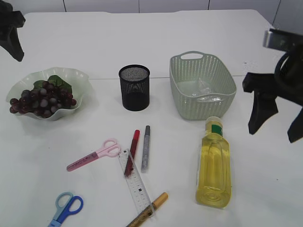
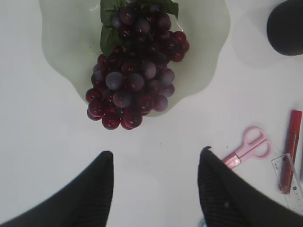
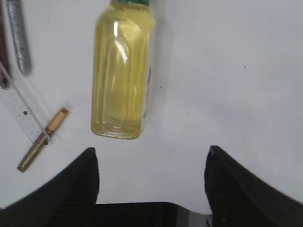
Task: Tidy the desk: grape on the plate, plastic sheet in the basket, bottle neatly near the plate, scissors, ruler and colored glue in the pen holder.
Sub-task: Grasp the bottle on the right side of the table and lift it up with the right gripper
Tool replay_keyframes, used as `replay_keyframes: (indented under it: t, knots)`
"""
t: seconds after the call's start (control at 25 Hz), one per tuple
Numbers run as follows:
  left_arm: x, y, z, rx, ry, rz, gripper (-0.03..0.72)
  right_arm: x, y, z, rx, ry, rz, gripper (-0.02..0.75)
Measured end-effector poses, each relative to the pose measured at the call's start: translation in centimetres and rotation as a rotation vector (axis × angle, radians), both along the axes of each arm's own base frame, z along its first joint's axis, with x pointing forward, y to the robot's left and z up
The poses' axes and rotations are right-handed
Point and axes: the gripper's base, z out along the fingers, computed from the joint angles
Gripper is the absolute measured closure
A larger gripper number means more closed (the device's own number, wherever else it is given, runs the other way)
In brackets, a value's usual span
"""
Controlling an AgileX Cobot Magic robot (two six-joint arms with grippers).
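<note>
Your heaviest item is the clear plastic bottle of yellow liquid with a green collar [image 1: 214, 164], lying on its side on the near right of the white desk [image 1: 265, 189], well apart from the pale green wavy-edged plate [image 1: 28, 82] on the far left. It looks nearly full, so expect weight and a smooth, flat-sided wall that may slip; take it across the middle of the body, jaws square to its length.

The bunch of dark red grapes with green leaves [image 2: 135, 71] already lies on that plate, one end hanging over the rim. It is soft and lumpy, so any nudge should be gentle.

The small things lie near the middle: pink-handled scissors [image 1: 93, 155], blue-handled scissors [image 1: 66, 209] at the near edge, a clear plastic ruler [image 1: 136, 182], and red [image 1: 132, 150], grey [image 1: 146, 147] and gold glue pens [image 1: 147, 210]. The ruler lies over the gold pen and touches the red one. All look light, stiff and thin, hard to get under; grip them across the narrow width. The black mesh pen holder [image 1: 135, 87] stands just beyond them. The thin crinkled plastic sheet [image 1: 203, 87] appears to rest inside the grey-green slotted basket [image 1: 184, 78].

Your left gripper [image 2: 156, 158] hovers over bare desk just near the plate, jaws wide apart, holding nothing. Your right gripper [image 3: 151, 156] hangs by the bottle's base, also spread wide and empty.
</note>
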Motion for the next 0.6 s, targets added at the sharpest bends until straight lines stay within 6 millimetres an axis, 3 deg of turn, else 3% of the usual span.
replay_keyframes:
  t: [0.24,0.36,0.6]
  knots:
    - [0.0,0.0,0.0,0.006,-0.002,-0.017,0.272,-0.4,0.5,-1.3,0.07,0.046,-0.13,0.23]
    - [0.0,0.0,0.0,0.006,-0.002,-0.019,0.272,-0.4,2.1,-1.4,0.101,0.03,-0.109,0.232]
    - [0.0,0.0,0.0,0.003,-0.002,-0.021,0.272,0.0,4.9,-3.8,0.077,0.083,-0.034,0.235]
